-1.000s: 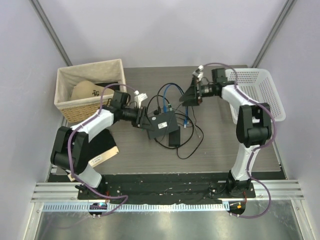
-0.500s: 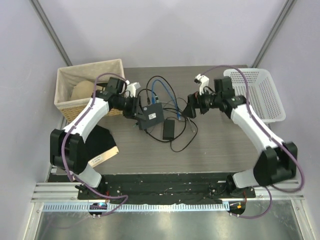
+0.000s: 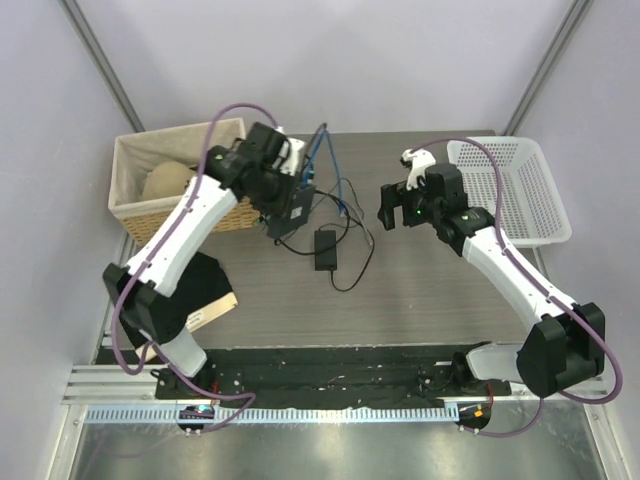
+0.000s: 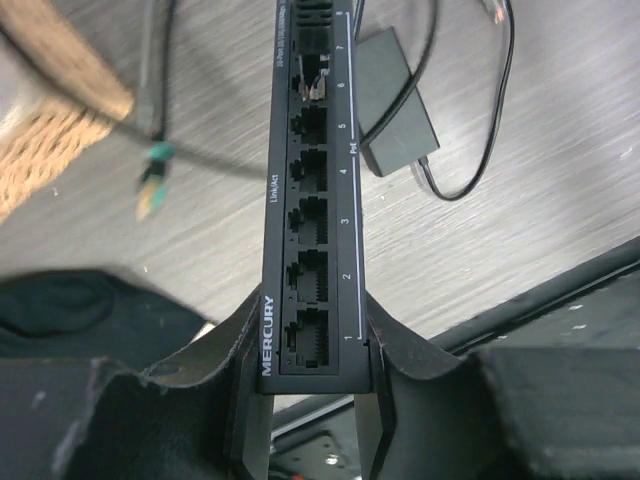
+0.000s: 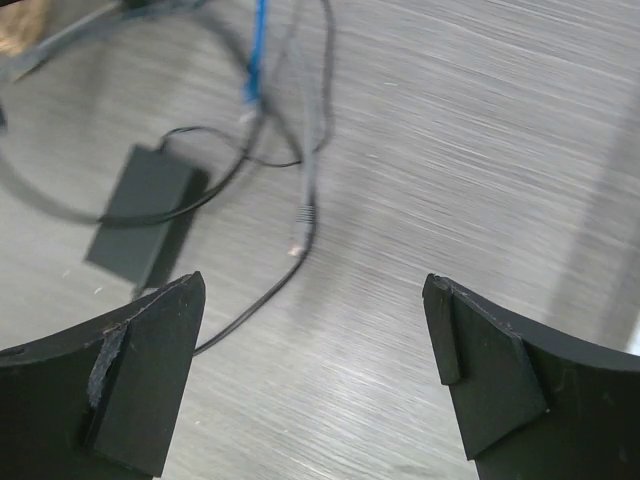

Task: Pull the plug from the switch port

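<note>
My left gripper [image 3: 281, 188] is shut on the flat black switch [image 3: 295, 207] and holds it up off the table, on edge. In the left wrist view my fingers [image 4: 225, 352] clamp its near end [image 4: 312, 300]. Ports 1 to 5 are empty; the port by number 6 [image 4: 311, 82] has something pale in it. The bright-blue cable [image 3: 322, 150] rises from the switch's far end and hangs back down; its loose end shows in the right wrist view [image 5: 250, 90]. I cannot tell whether the plug sits in a port. My right gripper [image 3: 388, 207] [image 5: 315, 330] is open, empty, right of the cables.
The black adapter brick [image 3: 325, 248] [image 5: 140, 212] lies on the table with thin black cords [image 3: 352, 262] looped round it. A wicker basket [image 3: 135, 205] stands at the back left. A white plastic basket [image 3: 515, 190] stands at the back right. A black pouch [image 3: 205, 285] lies front left.
My left arm has lifted the switch off the table and carried it back and left, dragging cords and adapter after it. My right gripper has drawn back from the blue cable.
</note>
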Controlling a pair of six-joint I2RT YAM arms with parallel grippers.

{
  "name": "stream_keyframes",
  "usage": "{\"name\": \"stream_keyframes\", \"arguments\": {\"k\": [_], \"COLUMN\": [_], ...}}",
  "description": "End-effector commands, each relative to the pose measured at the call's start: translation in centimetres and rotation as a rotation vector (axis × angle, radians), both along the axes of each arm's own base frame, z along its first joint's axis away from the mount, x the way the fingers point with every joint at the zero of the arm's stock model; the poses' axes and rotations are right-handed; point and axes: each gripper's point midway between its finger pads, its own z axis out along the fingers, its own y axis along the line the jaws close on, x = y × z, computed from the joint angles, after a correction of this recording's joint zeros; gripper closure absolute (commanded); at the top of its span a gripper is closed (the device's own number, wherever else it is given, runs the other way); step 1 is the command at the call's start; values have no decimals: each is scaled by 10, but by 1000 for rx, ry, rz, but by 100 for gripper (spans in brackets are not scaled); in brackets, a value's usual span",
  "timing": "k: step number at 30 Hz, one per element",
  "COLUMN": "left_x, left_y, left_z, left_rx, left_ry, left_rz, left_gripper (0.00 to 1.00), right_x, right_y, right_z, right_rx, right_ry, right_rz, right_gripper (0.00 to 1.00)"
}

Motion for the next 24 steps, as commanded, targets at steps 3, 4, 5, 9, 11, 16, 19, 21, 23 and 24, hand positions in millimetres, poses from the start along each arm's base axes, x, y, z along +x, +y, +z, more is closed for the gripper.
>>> {"name": "stream_keyframes", "arguments": {"k": [3,4,5,9,11,16,19,21,23,24], "left_x": [38,46,43,31,13,-12,-5,2,5,6], "left_y": [-29,-37,-44,-90,-119,-175,-181,-185,-184,-184], "left_z": [11,14,8,5,-5,-19,-36,-45,-57,-60], "left_rx": [147,138,137,89,109,93,125,152,182,205], "left_ry": [-203,-250,-261,-387,-476,-689,-692,-711,-724,-743], "left_rz": [-41,-56,-79,-215,-344,-457,-424,-419,-435,-454], "left_gripper": [100,100,100,100,100,100,100,100,100,100], "right_x": [25,23,25,17,15,16,9,0,-8,-10], "right_y": [-60,-69,-90,-121,-143,-160,-159,-158,-157,-156], "right_z": [20,15,13,-7,-11,-24,-32,-39,-46,-48], "right_rx": [49,56,82,78,68,75,116,116,117,118], "right_ry": [11,44,67,148,154,189,224,239,255,260], "right_rz": [-287,-316,-373,-440,-491,-525,-516,-513,-511,-509], "right_gripper": [0,0,0,1,0,0,0,0,0,0]}}
